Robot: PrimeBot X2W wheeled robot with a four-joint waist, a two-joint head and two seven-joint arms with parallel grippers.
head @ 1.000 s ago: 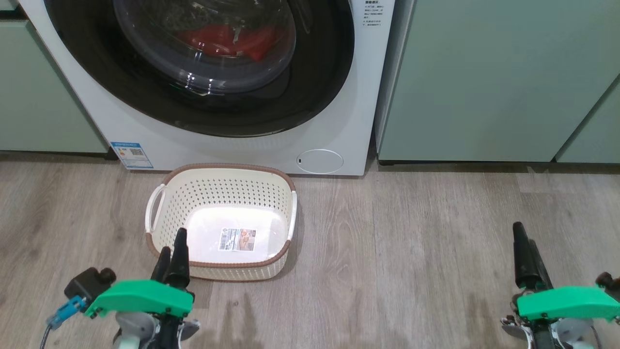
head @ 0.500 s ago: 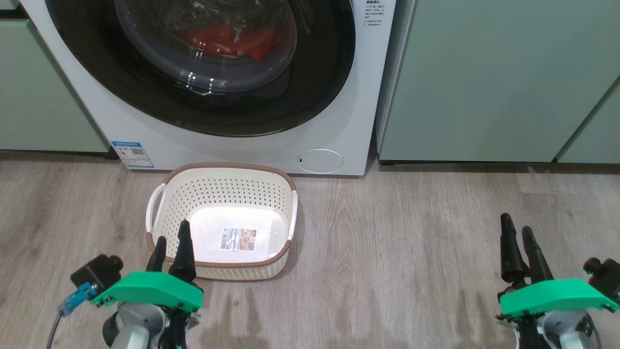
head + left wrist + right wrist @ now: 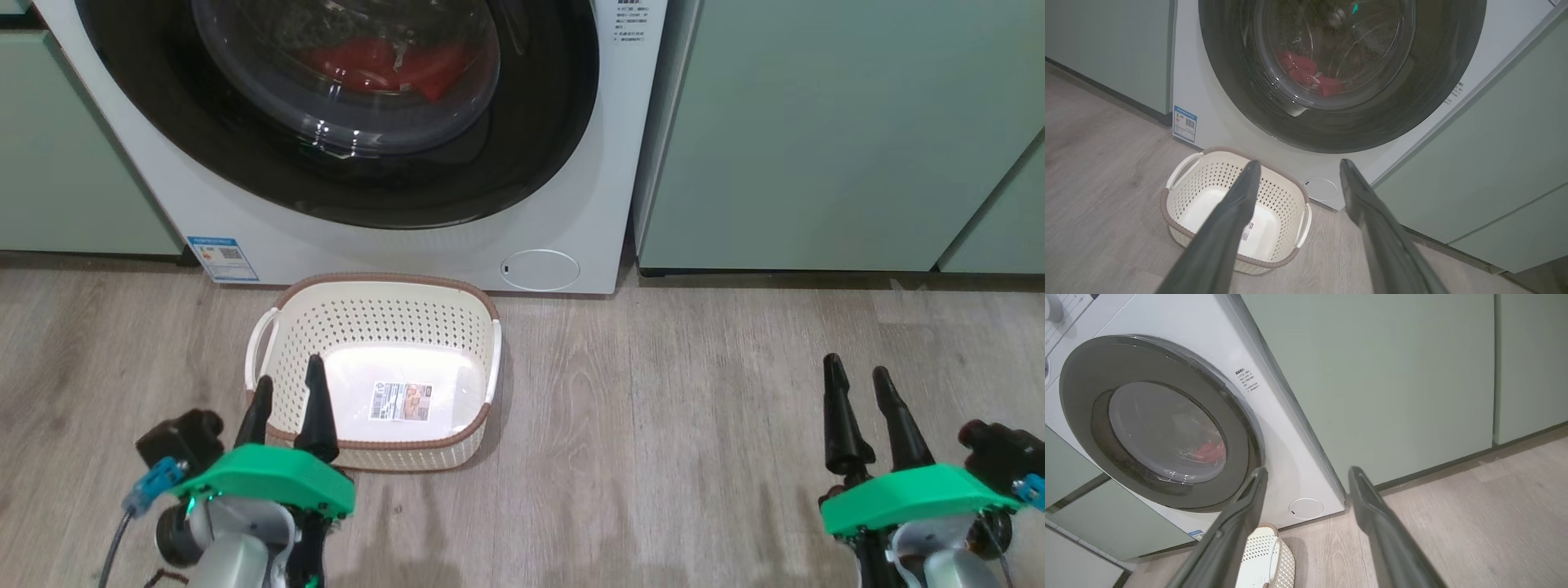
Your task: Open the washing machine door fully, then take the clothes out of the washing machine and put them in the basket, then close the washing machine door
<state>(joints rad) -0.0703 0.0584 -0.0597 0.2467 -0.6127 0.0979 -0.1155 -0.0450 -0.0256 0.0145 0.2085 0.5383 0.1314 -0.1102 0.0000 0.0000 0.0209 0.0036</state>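
The left gripper [image 3: 288, 371] hangs with its two dark fingers spread apart and nothing between them. It points toward the washing machine [image 3: 571, 220] from well out in front of it. Seen from the head, its tips overlap the basket's [image 3: 371, 282] rim on the side farthest from the washing machine. The right gripper [image 3: 856, 366] is likewise spread and empty, held out over the wood-look floor [image 3: 694, 425] in front of the pale green cabinet [image 3: 816, 131] that stands just to the right of the washing machine, well apart from the basket. The cream perforated basket sits on the floor just in front of the washing machine, below the door and left of the small round service flap [image 3: 539, 270]. It holds nothing but a paper label [image 3: 400, 403] on its base. A blue label [image 3: 222, 260] is stuck low on the washing machine's left front corner. The washing machine door [image 3: 539, 147], with its wide glossy black rim, lies closed flat against the front. Through its clear glass bowl the red clothes [image 3: 384, 69] show inside the washing machine, heaped low in the drum.
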